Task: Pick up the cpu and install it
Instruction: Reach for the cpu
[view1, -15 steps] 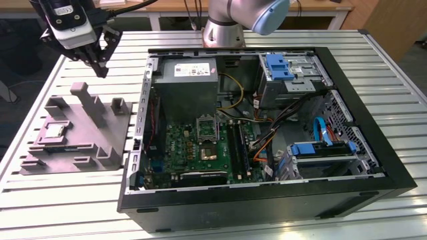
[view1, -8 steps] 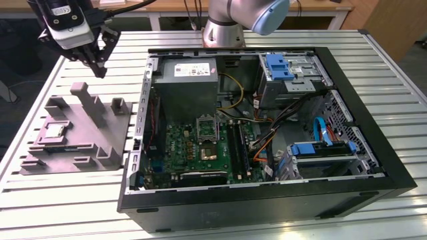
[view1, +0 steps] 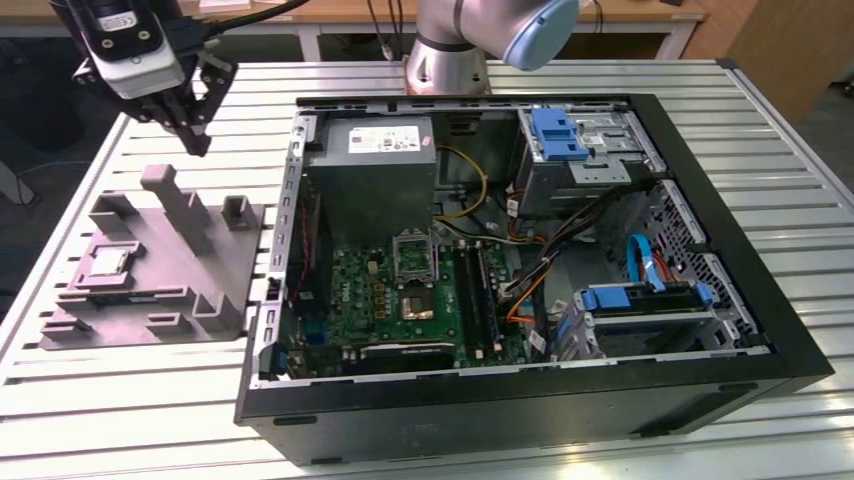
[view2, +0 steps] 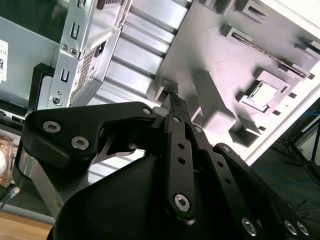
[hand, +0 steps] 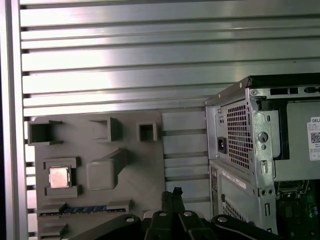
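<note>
The cpu (view1: 107, 263) is a small silvery square chip lying in a recess of the grey holder tray (view1: 147, 300), at the exterior view's left beside the open computer case (view1: 534, 400). Both wrist views show the cpu (hand: 59, 177) (view2: 261, 91) lying flat in its pocket. My gripper (view1: 198, 143) hangs high above the tray's far end, well clear of the cpu, its dark fingers (hand: 173, 196) pressed together with nothing between them. Inside the case lies the green board (view1: 367, 300) with its silvery socket frame (view1: 412, 252).
A grey power-supply box (view1: 378, 170) fills the case's far corner. Blue drive brackets (view1: 558, 135) and loose cables (view1: 587, 225) occupy the exterior view's right half of the case. Upright posts (view1: 180, 205) rise from the tray. The slatted metal table (view1: 134, 420) runs around both.
</note>
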